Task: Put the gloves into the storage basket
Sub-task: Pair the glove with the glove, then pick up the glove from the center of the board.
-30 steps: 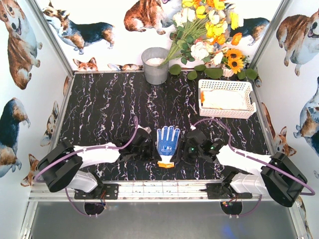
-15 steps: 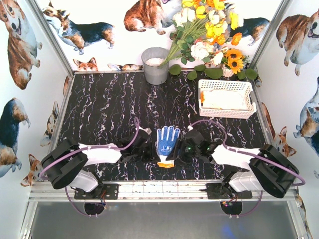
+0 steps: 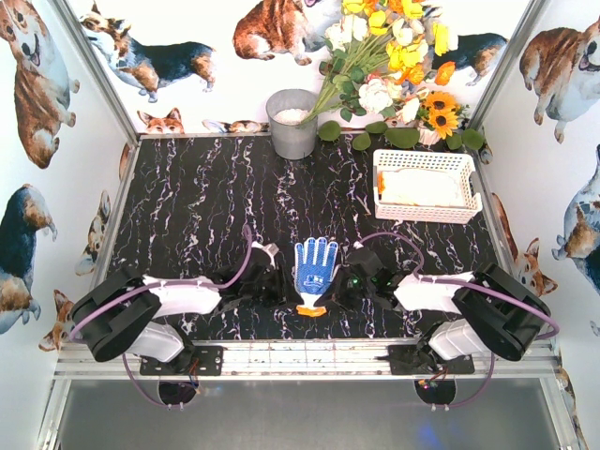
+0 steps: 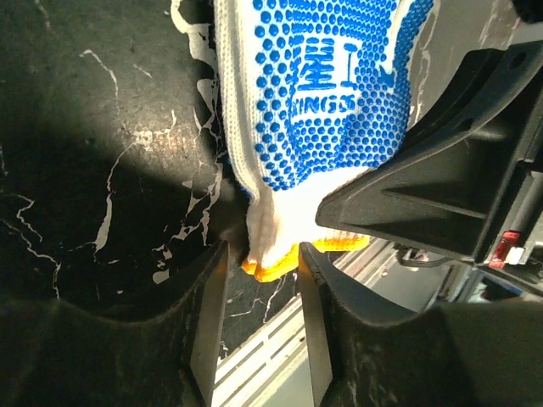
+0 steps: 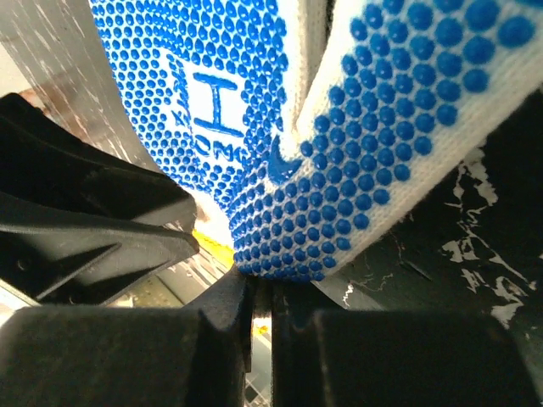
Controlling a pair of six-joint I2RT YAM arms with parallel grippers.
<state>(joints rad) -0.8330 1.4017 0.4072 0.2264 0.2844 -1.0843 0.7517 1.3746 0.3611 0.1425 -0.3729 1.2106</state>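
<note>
The right end effector pinches the glove, with the storage basket well beyond on its right; the left end effector stands open astride the cuff.

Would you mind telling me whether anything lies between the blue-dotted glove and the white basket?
Nothing visible does: only bare marble tabletop separates the glove from the storage basket, farther back on the right.

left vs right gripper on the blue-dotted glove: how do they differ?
Left gripper jaws stand apart, straddling the orange cuff of the glove; right gripper jaws are shut, pinching a raised fold of the dotted palm. Left gripper comes in from the glove's left in the top view, right gripper from its right. Both work the same glove near its cuff end.
</note>
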